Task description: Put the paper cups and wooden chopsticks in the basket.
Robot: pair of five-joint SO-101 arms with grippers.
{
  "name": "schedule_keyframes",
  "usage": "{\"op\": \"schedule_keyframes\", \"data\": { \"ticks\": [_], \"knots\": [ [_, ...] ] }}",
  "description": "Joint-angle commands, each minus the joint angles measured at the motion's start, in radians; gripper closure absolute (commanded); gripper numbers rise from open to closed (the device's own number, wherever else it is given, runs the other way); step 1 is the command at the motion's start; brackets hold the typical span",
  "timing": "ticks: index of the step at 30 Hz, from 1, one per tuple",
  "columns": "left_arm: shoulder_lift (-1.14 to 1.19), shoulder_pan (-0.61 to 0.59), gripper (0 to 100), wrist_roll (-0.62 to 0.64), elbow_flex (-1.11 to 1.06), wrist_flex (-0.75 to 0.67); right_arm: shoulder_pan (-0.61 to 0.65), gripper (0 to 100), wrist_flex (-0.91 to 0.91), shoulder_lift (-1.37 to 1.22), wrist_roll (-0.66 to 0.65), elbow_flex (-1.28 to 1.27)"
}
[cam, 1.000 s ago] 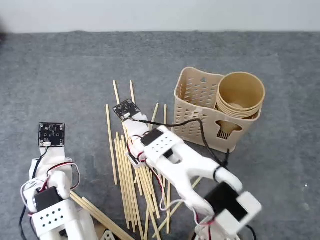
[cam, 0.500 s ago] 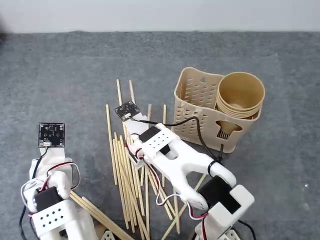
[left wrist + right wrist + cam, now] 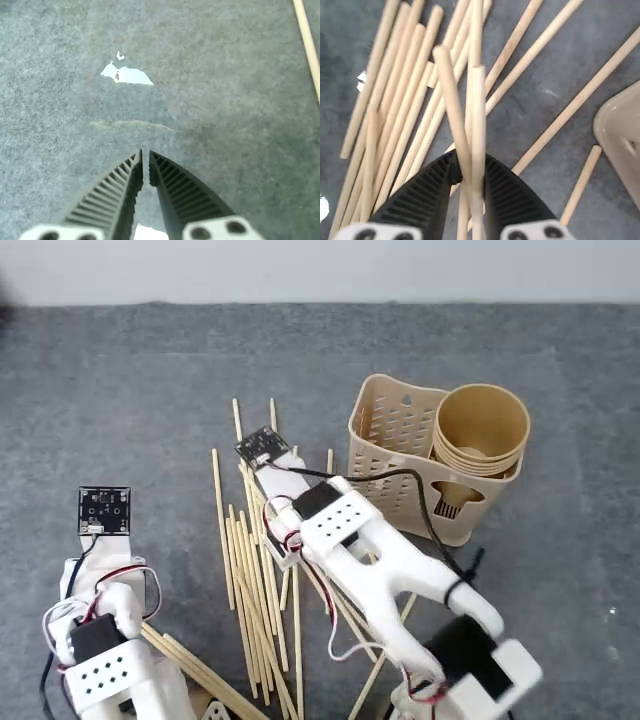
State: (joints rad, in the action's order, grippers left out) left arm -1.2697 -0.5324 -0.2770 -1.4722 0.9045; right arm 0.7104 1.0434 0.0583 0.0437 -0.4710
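The right end effector (image 3: 470, 172) clamps two splayed chopsticks (image 3: 478, 115); they could pivot and slip free before reaching the basket (image 3: 385, 435), right of centre. The left end effector (image 3: 145, 159) is closed, empty.

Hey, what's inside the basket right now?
A nested stack of paper cups stands in one end of the basket. The chopsticks are all outside it. Its wall hides the cups' lower parts.

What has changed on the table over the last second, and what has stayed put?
The right gripper, shut on two chopsticks, rose slightly. Several loose chopsticks in the pile shifted with it. The left gripper, the basket and the paper cups stayed where they were.
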Motion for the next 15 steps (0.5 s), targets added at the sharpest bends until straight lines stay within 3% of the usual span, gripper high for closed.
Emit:
{"op": "schedule_keyframes", "data": {
  "ticks": [1,15],
  "knots": [
    [-0.009,-0.005,97,-0.009,0.008,-0.025,-0.008,98.9,0.019,0.139,-0.048,0.029],
    [-0.009,-0.005,97,-0.009,0.008,-0.025,-0.008,98.9,0.005,0.263,-0.072,0.107]
  ]
}}
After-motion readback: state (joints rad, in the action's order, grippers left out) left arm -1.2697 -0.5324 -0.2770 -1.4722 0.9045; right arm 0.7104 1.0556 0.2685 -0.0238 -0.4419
